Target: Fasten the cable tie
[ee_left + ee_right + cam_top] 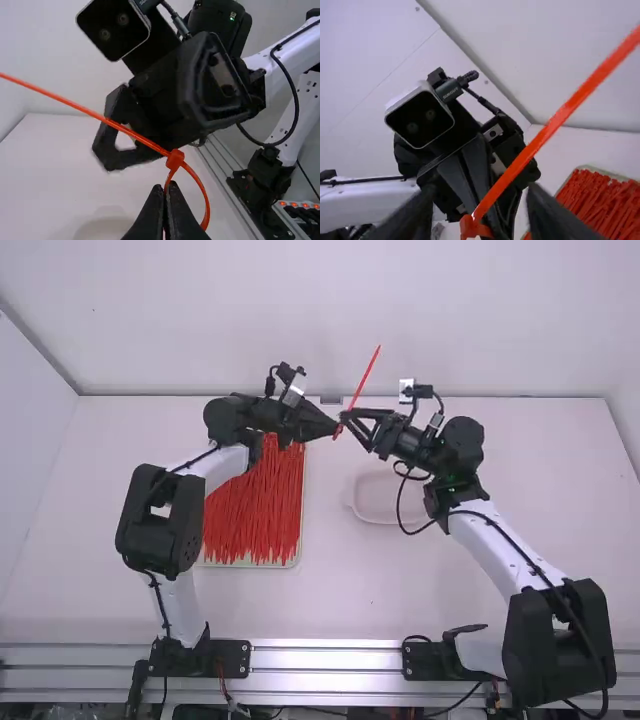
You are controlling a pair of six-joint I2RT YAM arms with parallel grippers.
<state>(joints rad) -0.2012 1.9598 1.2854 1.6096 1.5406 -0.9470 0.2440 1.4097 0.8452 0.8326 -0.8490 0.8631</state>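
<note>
Left tool [164, 189] pinching cable tie [174, 160] loop below head; right tool [477, 202] wide, tail between its fingers [415, 215]. Close right on tail, pull straight, left steady.

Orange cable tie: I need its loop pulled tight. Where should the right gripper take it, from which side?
Probably take the thin orange plastic cable tie by its free tail, just past the head, from the side opposite the left gripper. The tail runs straight and bare, between the right gripper's open fingers; the left pinches the loop.
</note>
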